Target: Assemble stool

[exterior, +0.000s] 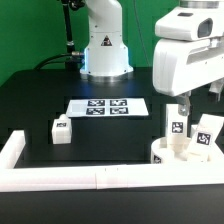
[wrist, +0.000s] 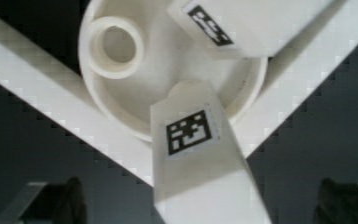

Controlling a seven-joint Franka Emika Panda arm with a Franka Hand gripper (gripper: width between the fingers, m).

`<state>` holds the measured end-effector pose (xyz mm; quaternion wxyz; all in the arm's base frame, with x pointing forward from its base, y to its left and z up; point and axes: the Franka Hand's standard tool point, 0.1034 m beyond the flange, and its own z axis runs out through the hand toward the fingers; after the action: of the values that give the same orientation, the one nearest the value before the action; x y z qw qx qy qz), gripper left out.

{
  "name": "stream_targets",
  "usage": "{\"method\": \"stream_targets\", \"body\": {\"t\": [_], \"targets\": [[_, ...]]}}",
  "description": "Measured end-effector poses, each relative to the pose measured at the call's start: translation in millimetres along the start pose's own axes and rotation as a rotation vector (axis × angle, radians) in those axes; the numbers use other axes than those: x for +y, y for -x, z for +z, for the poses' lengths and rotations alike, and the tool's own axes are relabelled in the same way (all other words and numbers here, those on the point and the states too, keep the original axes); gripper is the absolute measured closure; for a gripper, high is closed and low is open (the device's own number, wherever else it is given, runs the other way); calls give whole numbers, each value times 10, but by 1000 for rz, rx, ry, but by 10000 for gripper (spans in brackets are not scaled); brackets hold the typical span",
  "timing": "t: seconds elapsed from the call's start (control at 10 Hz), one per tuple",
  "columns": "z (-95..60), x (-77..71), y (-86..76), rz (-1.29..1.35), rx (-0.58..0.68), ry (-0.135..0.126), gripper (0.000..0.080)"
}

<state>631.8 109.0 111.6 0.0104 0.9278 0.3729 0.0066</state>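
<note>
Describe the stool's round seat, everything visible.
The seat is a thick white round disc that looks like plastic. It lies flat on the black table, in the corner of the border rail at the exterior view's right, and seems pressed against both rail arms. Two tagged legs stand up from its top. One round socket hole is empty.

Robot lab (tagged marker board [exterior: 108, 106]).

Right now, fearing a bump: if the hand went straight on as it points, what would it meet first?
Most likely the tagged leg, centred before the hand and nearer than the seat; exact depth is unclear.
</note>
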Motion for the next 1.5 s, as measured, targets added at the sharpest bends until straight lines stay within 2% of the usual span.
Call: {"method": "stream_targets", "body": {"t": [0.1,0.2,0.3,0.6,0.7,0.9,1.0,1.1,1.2,1.3,1.5], "targets": [[15,16,6,-51,-6,10,151],[72,54,-50,-202,0,51,151],[150,42,-85,-240,6,65,151],[277,-34,-169,-270,-2,72,151],[285,13,-226,-266,8,85,151],[332,38,-178,-224,7,87,151],[333,43,-175,-225,6,88,264],[335,43,-174,-175,8,87,264],[339,41,-168,-70,11,86,439],[336,47,-168,3,15,86,465],[336,49,-167,165,22,85,465]]}}
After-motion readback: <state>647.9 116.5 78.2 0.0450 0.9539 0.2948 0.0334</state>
